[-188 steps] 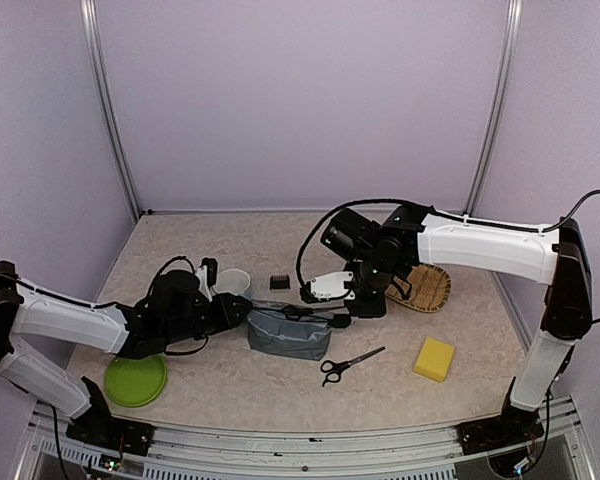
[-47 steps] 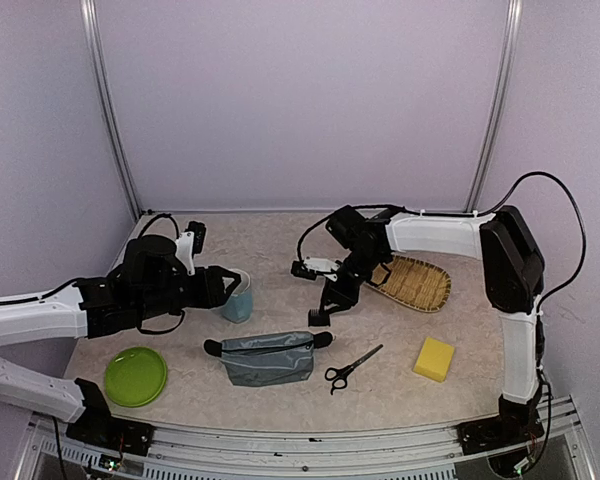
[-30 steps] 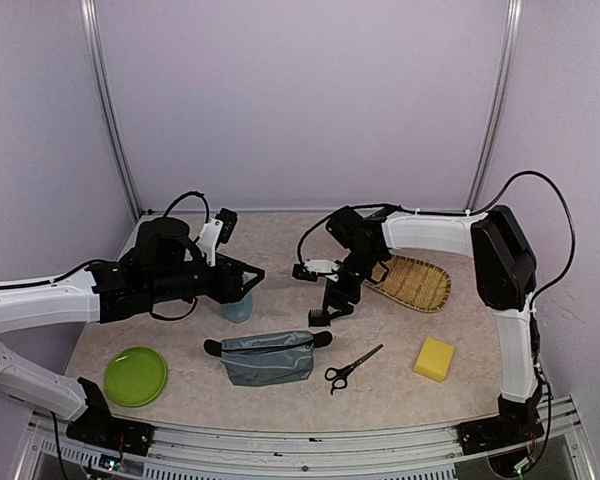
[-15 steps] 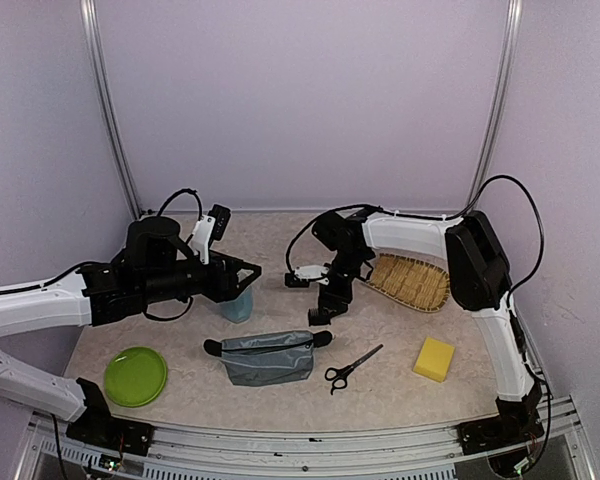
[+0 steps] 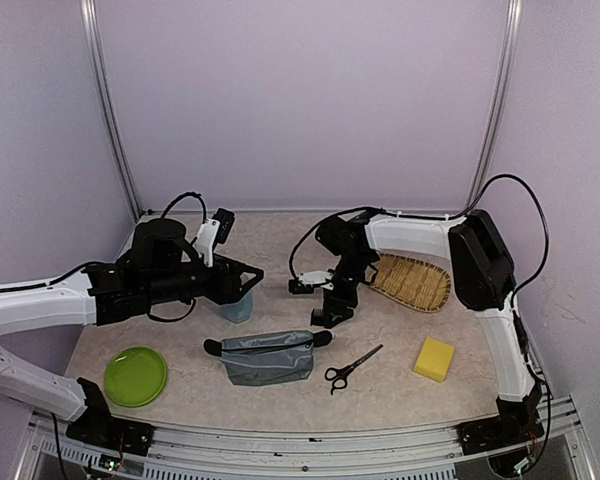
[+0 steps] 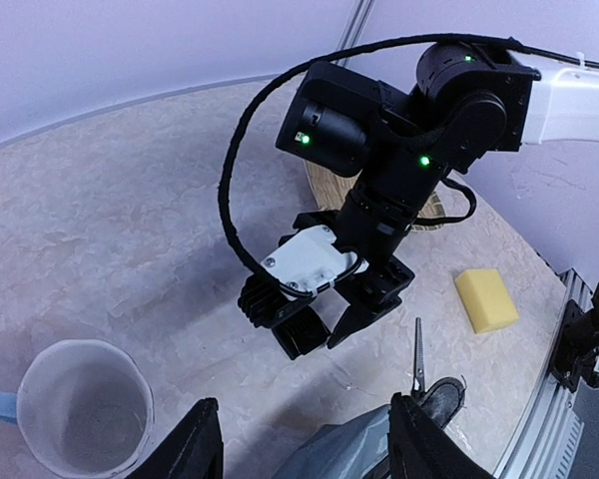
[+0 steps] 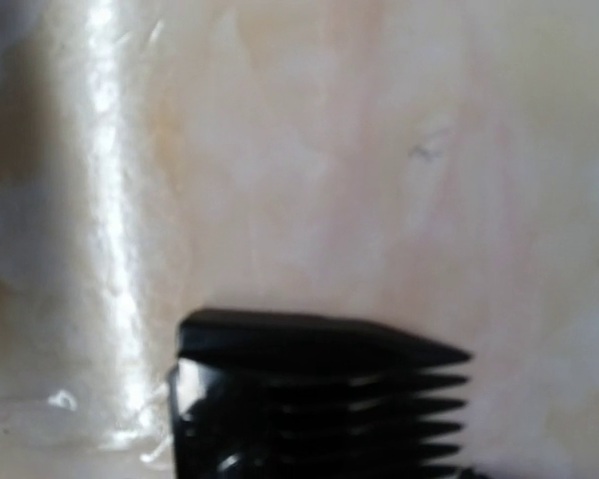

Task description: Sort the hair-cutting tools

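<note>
One pair of scissors [image 5: 350,367] [image 6: 417,349] with black loop handles lies on the table, right of a grey pouch [image 5: 270,357] [image 6: 349,454]. My right gripper [image 5: 330,312] [image 6: 324,334] points down just behind the pouch's right end, open around the tiny black block [image 5: 323,319] [image 6: 301,327] [image 7: 309,399], whose comb teeth show in the right wrist view. Low over the table, the block is very close to the surface. My left gripper [image 5: 248,278] [image 6: 304,401] hovers open and empty above the light-blue cup [image 5: 237,303] [image 6: 80,419].
A yellow sponge [image 5: 434,359] [image 6: 487,299] sits at the front right. Behind the right gripper lies a wicker tray [image 5: 412,282] [image 6: 434,210]. A green plate [image 5: 135,376] is at the front left. Metal rails and walls bound the table.
The black block has gone from behind the pouch to its right end, at the open right gripper. The left arm has left the pouch and risen over the cup. Little moved in the last half second.
</note>
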`<act>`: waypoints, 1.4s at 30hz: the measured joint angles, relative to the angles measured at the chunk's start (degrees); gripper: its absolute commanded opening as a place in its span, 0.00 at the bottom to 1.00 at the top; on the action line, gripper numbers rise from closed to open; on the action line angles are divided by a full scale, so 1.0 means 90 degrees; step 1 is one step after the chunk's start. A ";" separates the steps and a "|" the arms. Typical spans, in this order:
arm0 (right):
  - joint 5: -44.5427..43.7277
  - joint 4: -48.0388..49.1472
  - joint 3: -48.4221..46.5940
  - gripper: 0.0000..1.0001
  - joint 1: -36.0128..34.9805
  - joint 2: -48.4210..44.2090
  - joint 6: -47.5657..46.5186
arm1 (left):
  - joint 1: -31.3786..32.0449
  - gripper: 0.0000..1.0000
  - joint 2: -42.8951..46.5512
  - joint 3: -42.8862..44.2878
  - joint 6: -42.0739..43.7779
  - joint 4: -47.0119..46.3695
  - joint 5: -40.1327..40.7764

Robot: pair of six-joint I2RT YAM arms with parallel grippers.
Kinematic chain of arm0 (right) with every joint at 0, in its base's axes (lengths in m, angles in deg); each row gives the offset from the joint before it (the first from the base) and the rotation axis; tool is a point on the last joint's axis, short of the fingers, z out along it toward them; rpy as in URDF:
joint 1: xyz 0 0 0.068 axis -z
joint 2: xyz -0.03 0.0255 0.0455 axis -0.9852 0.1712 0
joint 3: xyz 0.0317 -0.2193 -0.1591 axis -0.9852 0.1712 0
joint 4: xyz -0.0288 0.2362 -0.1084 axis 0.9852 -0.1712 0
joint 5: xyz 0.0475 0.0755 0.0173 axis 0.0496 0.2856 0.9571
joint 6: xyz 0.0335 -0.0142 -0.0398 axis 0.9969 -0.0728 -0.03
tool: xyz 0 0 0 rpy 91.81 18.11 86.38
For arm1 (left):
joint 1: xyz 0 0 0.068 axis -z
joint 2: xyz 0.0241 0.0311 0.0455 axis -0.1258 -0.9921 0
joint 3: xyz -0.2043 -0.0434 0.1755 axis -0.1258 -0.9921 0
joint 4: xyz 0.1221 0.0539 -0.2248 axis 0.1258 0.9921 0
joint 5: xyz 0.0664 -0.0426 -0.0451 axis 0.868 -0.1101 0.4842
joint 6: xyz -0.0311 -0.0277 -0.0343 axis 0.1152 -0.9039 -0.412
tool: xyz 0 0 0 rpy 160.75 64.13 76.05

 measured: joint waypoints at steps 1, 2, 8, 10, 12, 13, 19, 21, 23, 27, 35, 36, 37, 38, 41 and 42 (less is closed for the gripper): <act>0.0000 0.0044 0.0036 0.67 0.0000 -0.0017 0.0024 | 0.0000 0.55 -0.0027 0.0000 0.0000 -0.0002 -0.0002; -0.0005 0.0087 0.0070 0.67 0.0000 -0.0036 0.0044 | 0.0000 0.55 -0.0049 0.0000 0.0000 0.0000 -0.0002; -0.0481 0.0656 0.0583 0.67 -0.0197 -0.0306 0.0362 | 0.0000 0.55 -0.0085 0.0000 -0.0007 0.0000 0.0000; -0.0758 0.0780 0.0690 0.64 -0.0308 -0.0369 0.0478 | 0.0000 0.55 -0.0085 0.0000 -0.0007 0.0000 0.0002; -0.0950 0.0848 0.0729 0.58 -0.0384 -0.0384 0.0571 | 0.0000 0.55 -0.0085 0.0000 -0.0007 0.0000 0.0005; -0.1020 0.0886 0.0733 0.54 -0.0408 -0.0384 0.0610 | 0.0000 0.55 -0.0085 0.0000 -0.0007 0.0000 0.0005; -0.1129 0.0986 0.0721 0.40 -0.0452 -0.0466 0.0763 | 0.0000 0.55 -0.0085 0.0000 -0.0005 0.0000 0.0005; -0.1173 0.0993 0.0753 0.39 -0.0461 -0.0461 0.0782 | 0.0000 0.55 -0.0083 0.0000 0.0010 0.0002 0.0002; -0.1149 0.0952 0.0736 0.39 -0.0459 -0.0554 0.0801 | 0.0000 0.55 -0.0083 0.0000 0.0063 0.0007 -0.0002; -0.1052 0.0874 0.0733 0.37 -0.0374 -0.0595 0.0814 | 0.0051 0.55 -0.0080 0.0000 0.0379 0.0083 -0.0010; -0.0566 0.0520 0.0624 0.30 -0.0143 -0.0678 0.0882 | 0.0328 0.55 -0.0175 0.0155 0.1472 0.0260 -0.0134; -0.0500 0.0474 0.0612 0.29 -0.0109 -0.0680 0.0884 | 0.0355 0.55 -0.0260 0.0245 0.1615 0.0274 -0.0138; -0.0440 0.0442 0.0595 0.29 -0.0078 -0.0685 0.0884 | 0.0386 0.55 -0.0362 0.0338 0.1761 0.0287 -0.0136; -0.0396 0.0420 0.0578 0.29 -0.0053 -0.0687 0.0884 | 0.0437 0.54 -0.0474 0.0423 0.1928 0.0289 -0.0121; -0.0257 0.0308 0.0532 0.28 0.0017 -0.0702 0.0884 | 0.0699 0.53 -0.0826 0.0578 0.2533 0.0274 -0.0032; -0.0211 0.0262 0.0517 0.28 0.0032 -0.0702 0.0884 | 0.0818 0.52 -0.0971 0.0622 0.2754 0.0274 0.0024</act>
